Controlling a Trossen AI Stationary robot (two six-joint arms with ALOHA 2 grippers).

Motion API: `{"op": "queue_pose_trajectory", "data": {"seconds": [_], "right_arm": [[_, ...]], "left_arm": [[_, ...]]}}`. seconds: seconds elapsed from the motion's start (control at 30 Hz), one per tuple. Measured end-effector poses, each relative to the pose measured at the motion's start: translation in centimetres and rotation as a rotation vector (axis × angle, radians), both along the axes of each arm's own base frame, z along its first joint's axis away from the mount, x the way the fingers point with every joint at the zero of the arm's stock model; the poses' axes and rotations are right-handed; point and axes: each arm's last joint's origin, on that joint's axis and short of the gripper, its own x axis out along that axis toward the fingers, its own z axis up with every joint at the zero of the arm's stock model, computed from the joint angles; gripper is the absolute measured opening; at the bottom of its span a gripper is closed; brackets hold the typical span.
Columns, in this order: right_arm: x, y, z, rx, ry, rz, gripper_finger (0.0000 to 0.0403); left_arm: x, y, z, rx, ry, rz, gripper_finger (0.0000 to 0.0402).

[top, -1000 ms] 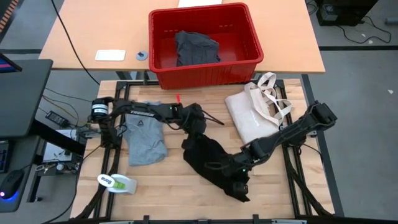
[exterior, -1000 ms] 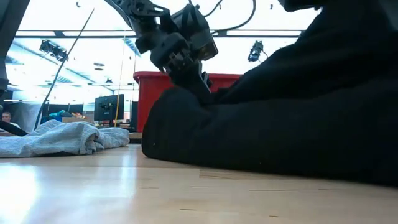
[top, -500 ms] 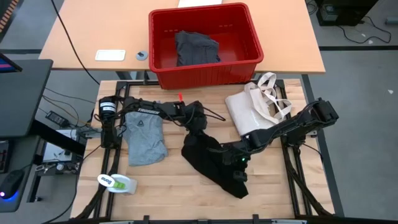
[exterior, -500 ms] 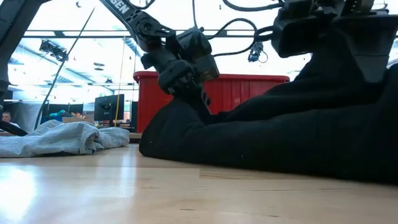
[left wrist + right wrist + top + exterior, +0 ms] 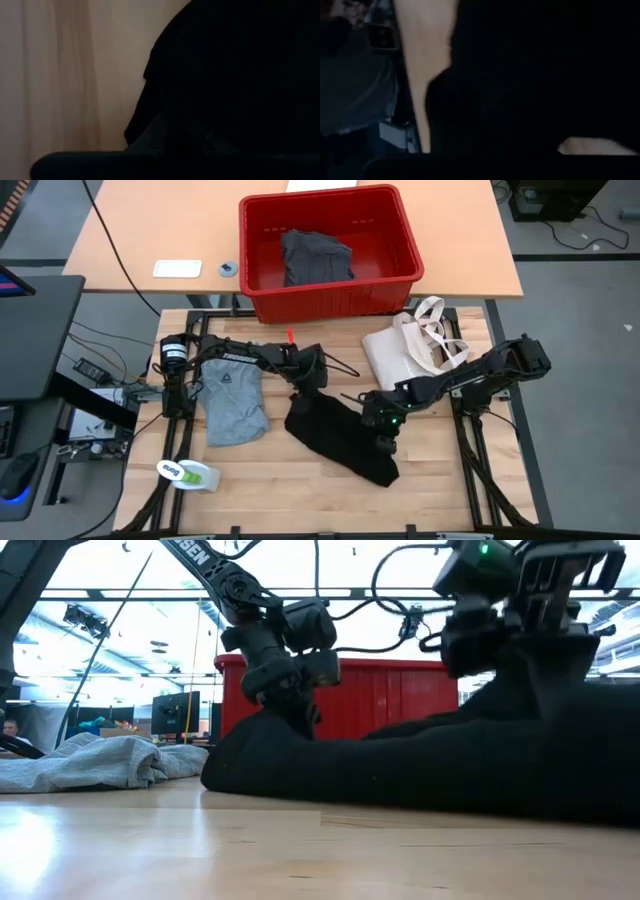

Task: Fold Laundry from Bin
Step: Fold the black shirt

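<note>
High view: red bin (image 5: 404, 280) holds dark garment (image 5: 316, 258).

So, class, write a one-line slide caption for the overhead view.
Both pincers, left and right, grip the black garment on the table, grey T-shirt alongside, red bin behind.

Wood slat surface (image 5: 300, 490): grey T-shirt (image 5: 234, 400) left, black garment (image 5: 340, 438) mid, cream tote bag (image 5: 410, 360) right, white/green bottle (image 5: 190, 474) at front-left corner.
</note>
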Motion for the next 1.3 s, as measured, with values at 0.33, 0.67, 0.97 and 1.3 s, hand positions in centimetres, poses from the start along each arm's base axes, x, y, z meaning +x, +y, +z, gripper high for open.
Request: {"op": "queue_pose_trajectory", "data": {"seconds": [0.33,0.67,0.97,1.3], "right_arm": [[-1.4,-1.2,-2.0,-0.158,0.091,-0.127,0.007],[-1.3,-1.3,-1.9,-0.141,0.074,-0.101,0.0142],[-1.1,-1.3,0.8,-0.154,0.176,-0.062,0.0183],[-2.9,-2.9,4.7,-0.285,0.325,-0.222,0.0185]], "left_arm": [[-0.2,0.2,-0.1,0.037,0.028,0.021,0.0033],[-0.4,0.3,2.3,0.086,-0.065,0.003,0.0146],[-1.5,-3.0,8.1,0.168,-0.231,-0.058,0.0216],[-0.1,-14.9,4.1,0.388,-0.183,-0.281,0.0209]]}}
